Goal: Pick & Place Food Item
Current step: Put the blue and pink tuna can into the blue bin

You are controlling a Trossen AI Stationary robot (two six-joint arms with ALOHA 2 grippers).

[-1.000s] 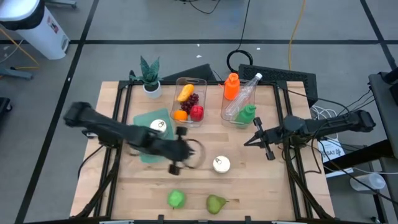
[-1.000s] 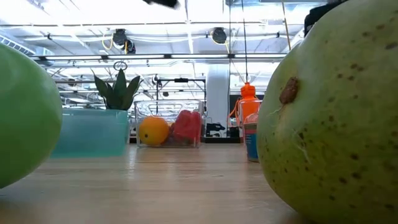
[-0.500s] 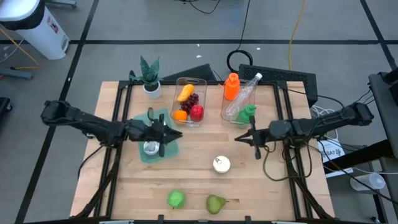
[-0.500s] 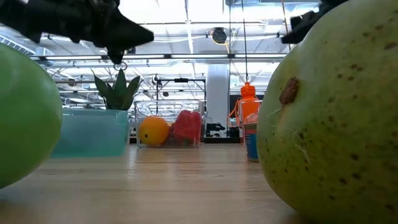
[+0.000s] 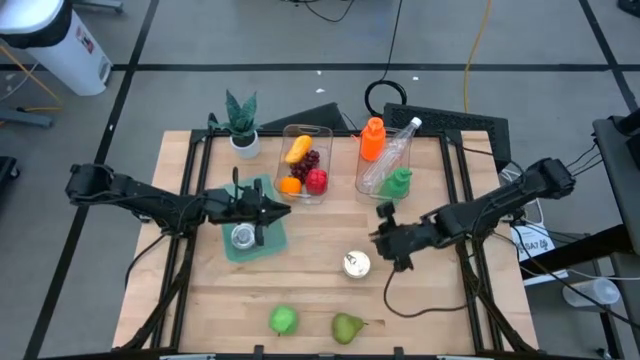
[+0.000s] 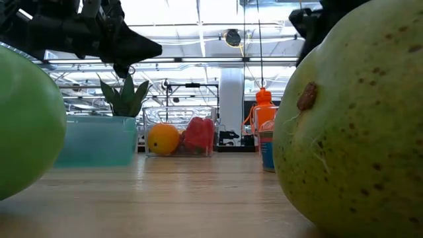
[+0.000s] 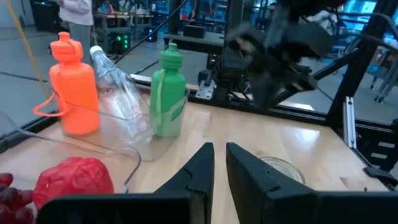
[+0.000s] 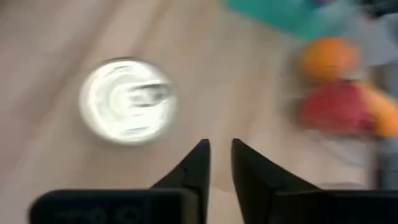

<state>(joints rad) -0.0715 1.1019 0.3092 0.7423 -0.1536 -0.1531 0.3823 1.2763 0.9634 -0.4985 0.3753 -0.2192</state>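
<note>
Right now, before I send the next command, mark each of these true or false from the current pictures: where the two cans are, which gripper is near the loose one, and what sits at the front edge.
1. A can sits in the teal container. True.
2. The left gripper is shut on a can. False: its fingers are nearly together with nothing between them, above the teal container.
3. The right gripper is close beside the loose can on the table. True.
4. The green apple and the pear lie inside the clear fruit bin. False: both lie on the table near its front edge.
5. The orange bottle lies on bare wood. False: it is in the clear bottle bin.
</note>
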